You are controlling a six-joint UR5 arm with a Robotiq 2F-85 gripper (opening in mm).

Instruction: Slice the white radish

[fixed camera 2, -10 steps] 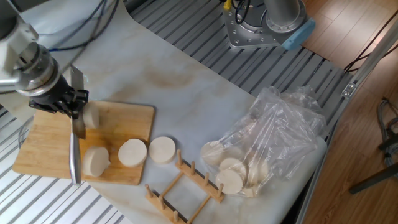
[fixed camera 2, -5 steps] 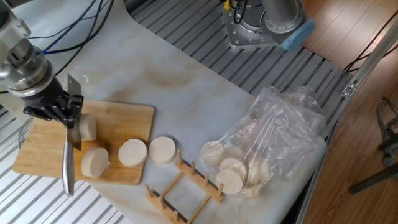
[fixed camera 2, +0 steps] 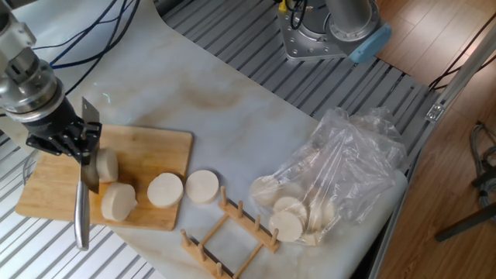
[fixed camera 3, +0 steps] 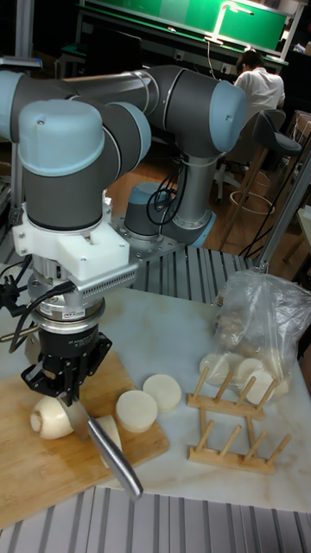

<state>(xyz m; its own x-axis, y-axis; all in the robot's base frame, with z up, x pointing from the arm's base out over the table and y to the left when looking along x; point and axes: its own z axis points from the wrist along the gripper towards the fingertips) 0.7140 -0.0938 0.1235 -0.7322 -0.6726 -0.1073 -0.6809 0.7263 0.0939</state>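
My gripper [fixed camera 2: 71, 142] is shut on a knife [fixed camera 2: 80, 217], over the left part of the bamboo cutting board [fixed camera 2: 151, 151]. The blade points down and stands against the left side of the white radish [fixed camera 2: 107, 164], a short cream stub lying on the board. In the tall fixed view the gripper [fixed camera 3: 62, 389] hangs just above the radish [fixed camera 3: 52, 420], and the knife's steel handle [fixed camera 3: 114, 458] slants toward the front. One cut disc [fixed camera 2: 118, 201] lies on the board near its front edge. A second disc [fixed camera 2: 165, 189] overhangs the board's right edge, and a third [fixed camera 2: 202, 186] lies on the table.
A wooden dish rack [fixed camera 2: 229, 232] stands in front of the discs. A clear plastic bag [fixed camera 2: 333, 178] with pale round slices lies at the right. The arm's base [fixed camera 2: 333, 31] is mounted at the back. Slatted metal table edges run at the front and left.
The gripper and knife have shifted left and slightly toward the front. More of the radish stub now shows to the right of the blade.
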